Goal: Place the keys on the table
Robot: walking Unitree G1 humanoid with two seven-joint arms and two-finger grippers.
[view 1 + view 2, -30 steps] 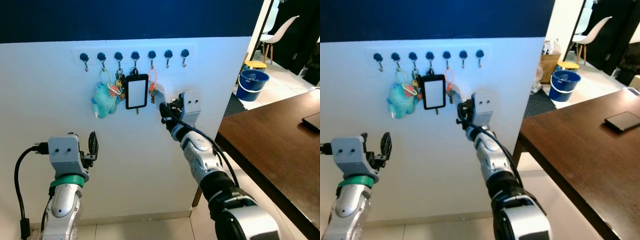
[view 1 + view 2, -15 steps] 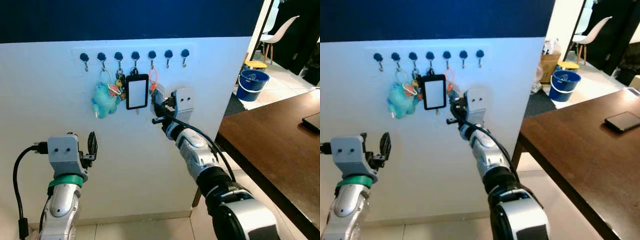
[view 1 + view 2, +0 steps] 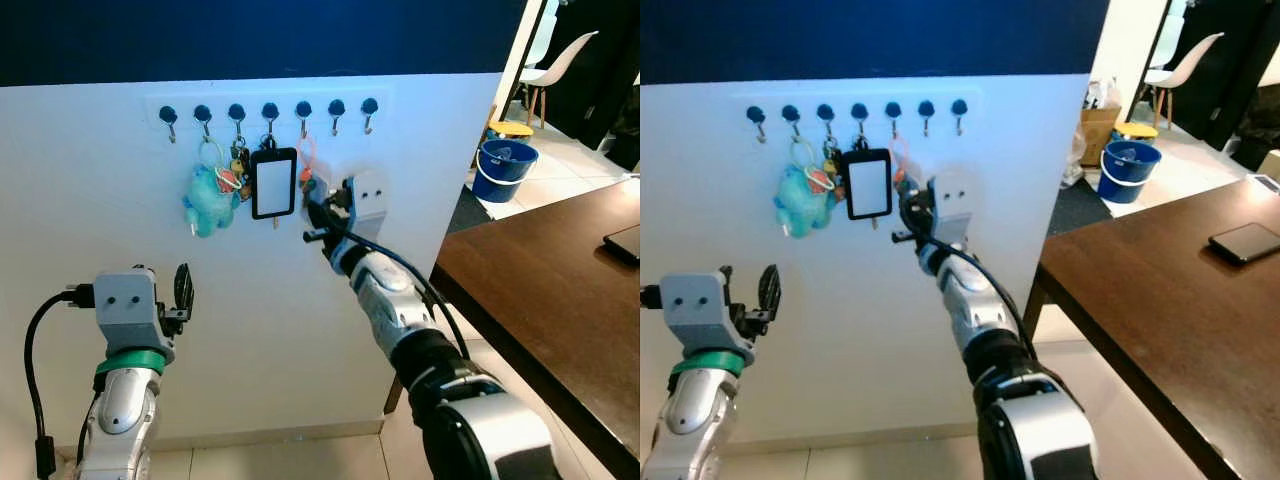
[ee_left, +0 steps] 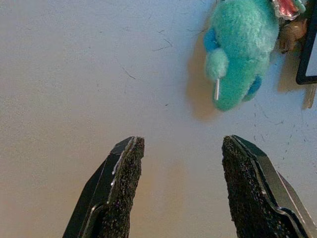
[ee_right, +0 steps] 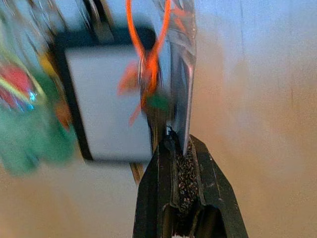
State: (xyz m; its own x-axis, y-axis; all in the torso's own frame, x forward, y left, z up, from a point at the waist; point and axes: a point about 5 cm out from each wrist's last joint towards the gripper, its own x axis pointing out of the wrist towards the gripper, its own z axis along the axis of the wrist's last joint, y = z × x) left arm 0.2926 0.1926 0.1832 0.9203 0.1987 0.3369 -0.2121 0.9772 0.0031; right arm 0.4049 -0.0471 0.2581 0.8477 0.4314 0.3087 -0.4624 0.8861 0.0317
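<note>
A bunch of keys [image 3: 307, 180] on an orange loop [image 5: 148, 54] hangs from a hook of the rail [image 3: 270, 108] on the white wall. My right gripper [image 3: 314, 208] is raised to the wall just below the loop. In the right wrist view it [image 5: 179, 144] is shut on the lower end of a clear plastic piece. My left gripper [image 3: 184, 285] is held low on the left, open and empty, facing bare wall [image 4: 182, 141]. The dark brown table [image 3: 560, 290] stands to the right.
A teal plush keychain [image 3: 207, 200] and a black-framed white tag [image 3: 273, 183] hang on hooks left of the keys. A dark phone [image 3: 625, 243] lies on the table. Beyond the wall's corner are a blue bucket [image 3: 505, 168] and a white chair [image 3: 560, 60].
My right gripper has moved left from beside the keys to under the orange loop, still shut on the clear plastic piece. The left arm has stayed still.
</note>
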